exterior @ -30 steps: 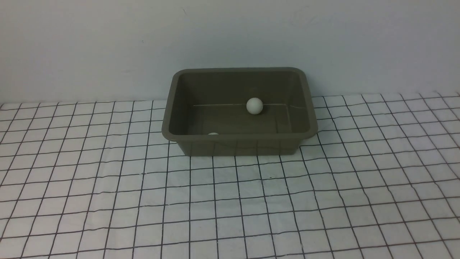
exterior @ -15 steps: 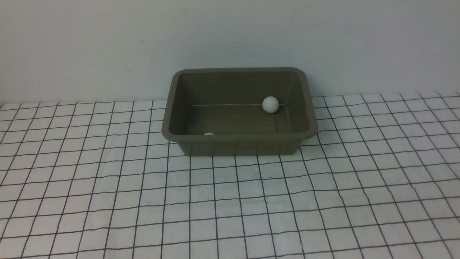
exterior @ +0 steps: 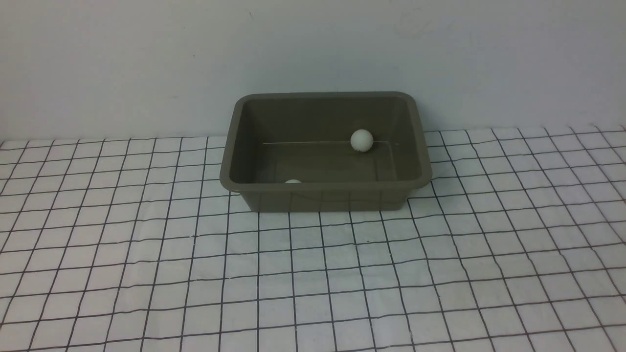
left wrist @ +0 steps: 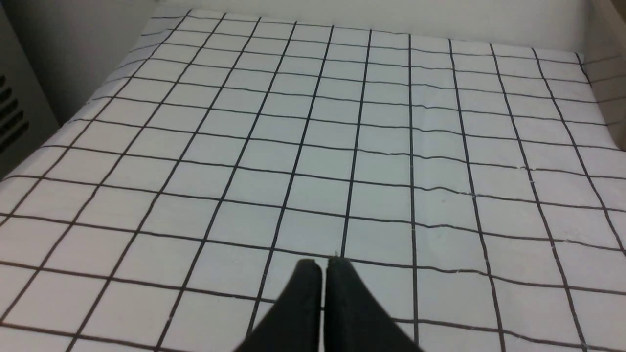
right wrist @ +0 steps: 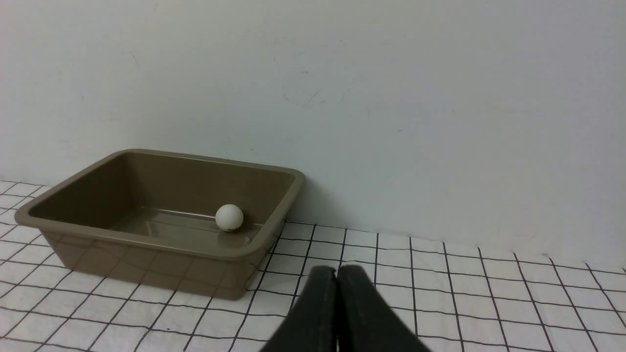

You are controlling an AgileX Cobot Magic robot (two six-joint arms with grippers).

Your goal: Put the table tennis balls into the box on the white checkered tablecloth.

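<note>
Plain pale wall (exterior: 313,44) behind; white checkered tablecloth (exterior: 313,274) across the whole table. Olive box (exterior: 323,195) at 12 o'clock against the wall, long axis running 9 to 3. One table tennis ball (exterior: 362,140) inside near the far wall, second ball (exterior: 292,181) just peeking over the near rim. Left gripper (left wrist: 322,266) pressed closed, empty, over bare cloth. Right gripper (right wrist: 337,274) likewise closed and empty, box at its 10 o'clock, the nearer arm. Probably nothing left to fetch.
</note>
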